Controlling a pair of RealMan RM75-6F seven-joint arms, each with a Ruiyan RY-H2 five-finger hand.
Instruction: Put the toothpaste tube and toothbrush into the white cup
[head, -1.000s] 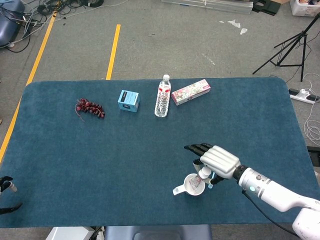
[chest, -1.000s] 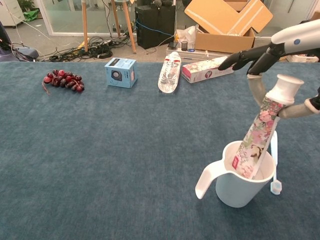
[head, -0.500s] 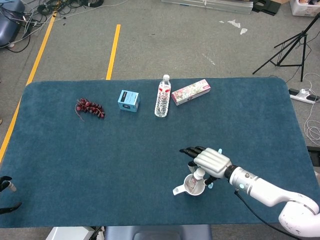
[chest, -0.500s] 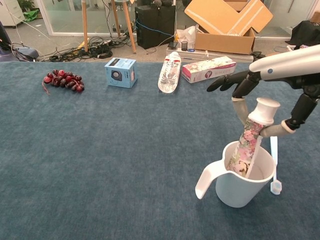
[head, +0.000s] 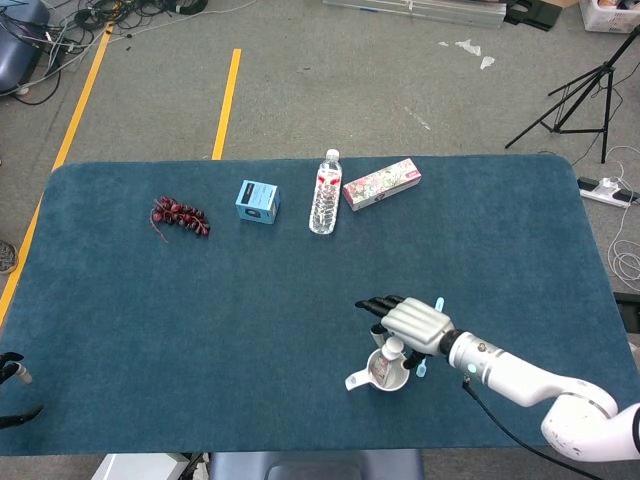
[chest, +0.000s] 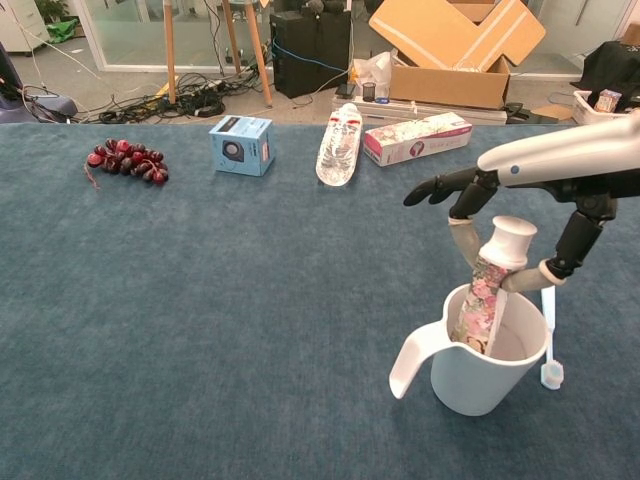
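The white cup (chest: 487, 375) stands near the table's front right; the head view shows it as well (head: 386, 372). A floral toothpaste tube (chest: 478, 302) stands tilted inside it, white cap (chest: 510, 238) up. My right hand (chest: 545, 165) hovers over the cup and pinches the tube just under the cap between thumb and a finger, other fingers (chest: 440, 187) spread. In the head view the right hand (head: 411, 322) covers little of the tube. A pale blue toothbrush (chest: 547, 325) lies on the cloth just right of the cup. Only spread fingertips of my left hand (head: 14, 372) show, holding nothing.
Along the far side lie red grapes (chest: 127, 159), a small blue box (chest: 241, 144), a water bottle on its side (chest: 339, 144) and a floral carton (chest: 416, 137). The blue table's front edge (head: 300, 450) runs close in front of the cup.
My right hand has sunk and shifted a little left, lowering the toothpaste tube deeper into the cup and standing it more upright. The toothbrush has not moved.
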